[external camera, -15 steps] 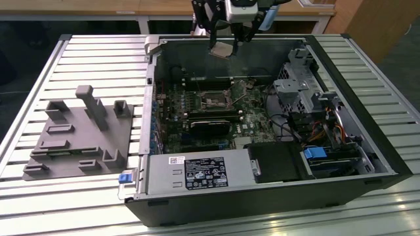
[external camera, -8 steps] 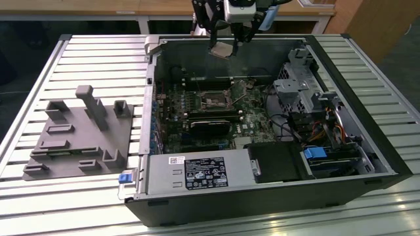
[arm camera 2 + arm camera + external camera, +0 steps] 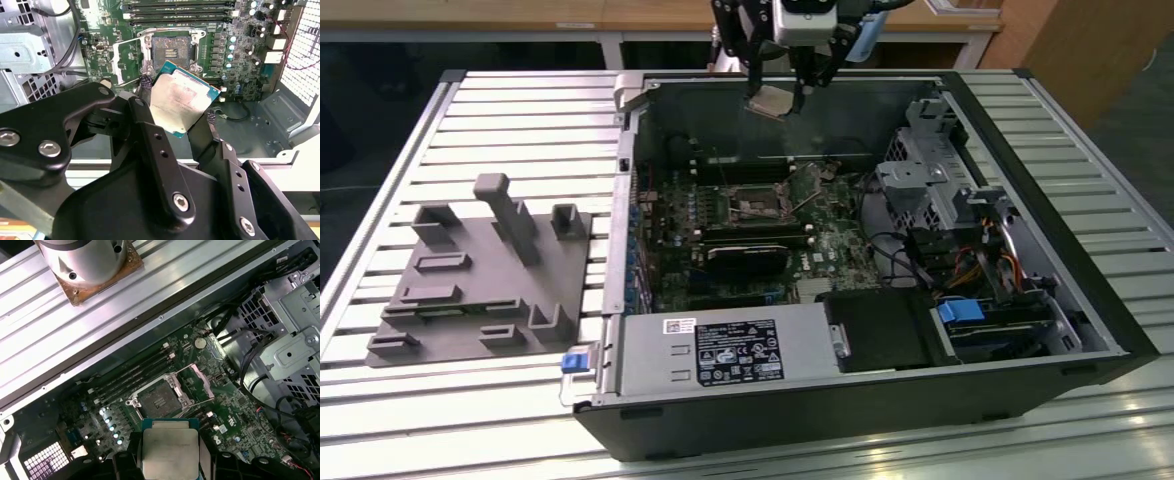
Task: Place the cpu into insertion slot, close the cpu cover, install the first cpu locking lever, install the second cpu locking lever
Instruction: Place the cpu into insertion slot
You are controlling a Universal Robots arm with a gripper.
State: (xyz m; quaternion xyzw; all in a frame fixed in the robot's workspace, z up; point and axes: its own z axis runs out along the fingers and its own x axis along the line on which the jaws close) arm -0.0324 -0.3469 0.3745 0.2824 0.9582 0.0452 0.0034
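Silver-grey and square, the cpu (image 3: 771, 100) is pinched in the claw (image 3: 778, 94) – one black finger pressed on each of two opposite sides, the chip tilted rather than level. In the exterior view the claw hangs at about twelve o'clock, above the far wall of an open black computer case (image 3: 854, 425) that lies on its side on a slatted metal worktop (image 3: 480, 110).

The chip is in the air, well apart from the insertion slot (image 3: 754, 207). That slot is a small square socket with a dark centre on the green motherboard (image 3: 720, 235), near the middle of the exterior view, at about six o'clock from the held chip.

In the second wrist view the cpu (image 3: 182, 102) shows its metal top and a blue-green border, with a ribbed fingertip (image 3: 145, 81) of the claw (image 3: 178, 99) at one corner. Beyond it the insertion slot (image 3: 171, 47) lies bare and open, and the cpu cover (image 3: 117, 59) – a thin silvery frame – is swung up beside it, not lying over the socket.

In the first wrist view the cpu (image 3: 170, 452) sits between the dark fingers of the claw (image 3: 170, 456), with the insertion slot (image 3: 159, 402) just past it and the raised cpu cover (image 3: 204, 381) alongside.

At about nine o'clock in the exterior view, a grey moulded fixture block (image 3: 480, 280) rests on the worktop beside the case.
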